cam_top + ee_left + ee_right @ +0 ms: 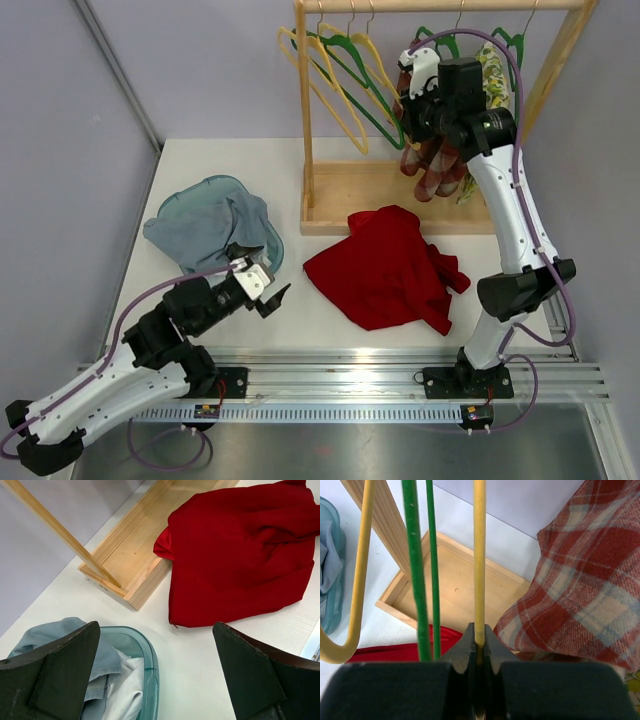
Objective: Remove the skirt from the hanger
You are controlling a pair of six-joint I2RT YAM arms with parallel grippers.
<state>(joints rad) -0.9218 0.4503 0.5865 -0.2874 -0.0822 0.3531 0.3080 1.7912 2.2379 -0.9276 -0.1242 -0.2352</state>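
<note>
The red plaid skirt (pixel 432 172) hangs on the wooden rack, and it fills the right of the right wrist view (pixel 580 580). My right gripper (pixel 408 100) is up at the rail just left of it. Its jaws (pixel 479 630) are shut on a yellow hanger bar (pixel 479 555). Whether that hanger carries the skirt is hidden. My left gripper (pixel 265 275) hovers well above the table, open and holding nothing (pixel 156 627), between a teal basket and a red garment.
A red garment (pixel 385 265) lies crumpled on the table by the rack's wooden base (pixel 350 200). The teal basket (pixel 215 185) holds blue-grey cloth (pixel 60 640). Empty green (pixel 415 570) and yellow (pixel 340 85) hangers hang on the rail. A floral garment (pixel 491 68) hangs far right.
</note>
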